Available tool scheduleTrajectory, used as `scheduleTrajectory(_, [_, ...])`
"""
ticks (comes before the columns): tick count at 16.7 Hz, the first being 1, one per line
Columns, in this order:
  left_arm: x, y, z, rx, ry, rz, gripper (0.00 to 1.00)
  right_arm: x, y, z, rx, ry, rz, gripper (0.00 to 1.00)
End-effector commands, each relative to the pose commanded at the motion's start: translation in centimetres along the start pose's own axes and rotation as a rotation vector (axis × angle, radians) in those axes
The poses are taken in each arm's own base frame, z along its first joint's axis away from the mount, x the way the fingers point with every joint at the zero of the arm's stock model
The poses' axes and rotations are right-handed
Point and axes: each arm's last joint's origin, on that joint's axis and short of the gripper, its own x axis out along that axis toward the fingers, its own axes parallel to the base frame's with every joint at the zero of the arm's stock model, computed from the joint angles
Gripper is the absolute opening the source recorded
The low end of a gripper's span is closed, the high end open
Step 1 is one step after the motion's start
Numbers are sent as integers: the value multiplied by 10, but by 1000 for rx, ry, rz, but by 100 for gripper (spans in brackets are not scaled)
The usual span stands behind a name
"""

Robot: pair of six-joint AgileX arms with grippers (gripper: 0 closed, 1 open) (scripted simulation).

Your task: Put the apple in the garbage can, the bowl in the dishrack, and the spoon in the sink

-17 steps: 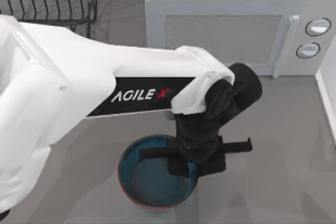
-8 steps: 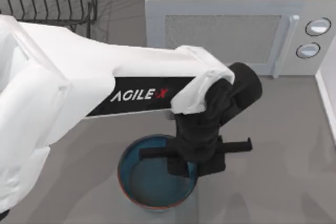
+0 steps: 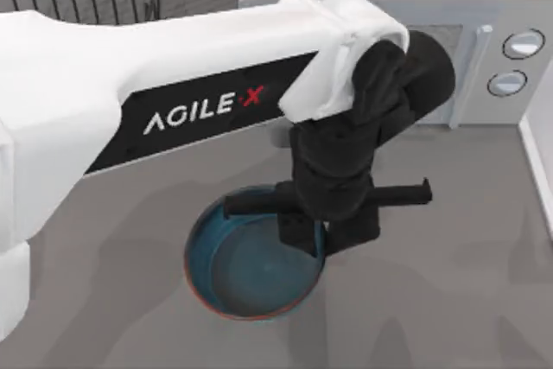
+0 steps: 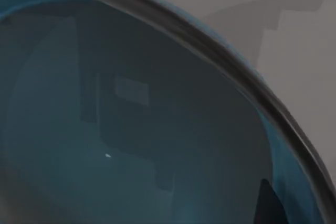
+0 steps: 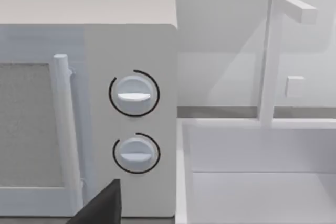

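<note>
The left end effector [image 3: 315, 235] is clamped on the right rim of the glossy blue-teal round bowl with a thin orange-brown rim [image 3: 246, 270], over the grey surface [image 3: 449, 283], before the white microwave [image 3: 492, 58].

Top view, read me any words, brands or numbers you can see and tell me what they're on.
"AGILE X": white letters with a red X, on the black panel along the left arm.
The microwave carries two dials with no readable markings.
No other text shows.
</note>
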Motion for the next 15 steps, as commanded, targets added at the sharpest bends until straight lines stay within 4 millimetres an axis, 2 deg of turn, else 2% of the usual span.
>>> scheduleTrajectory(2, [-16, 2, -1, 1, -9, -11, 0, 0, 0, 0, 0, 0, 0, 100])
scheduleTrajectory(7, [-17, 3, 0, 1, -10, -13, 0, 0, 0, 0, 0, 0, 0, 100])
scheduleTrajectory(9, [-25, 12, 9, -1, -32, -56, 0, 0, 0, 0, 0, 0, 0, 100])
scheduleTrajectory(12, [-53, 50, 35, -12, -138, -198, 0, 0, 0, 0, 0, 0, 0, 100])
scheduleTrajectory(15, [-93, 119, 58, -24, -351, -353, 0, 0, 0, 0, 0, 0, 0, 100])
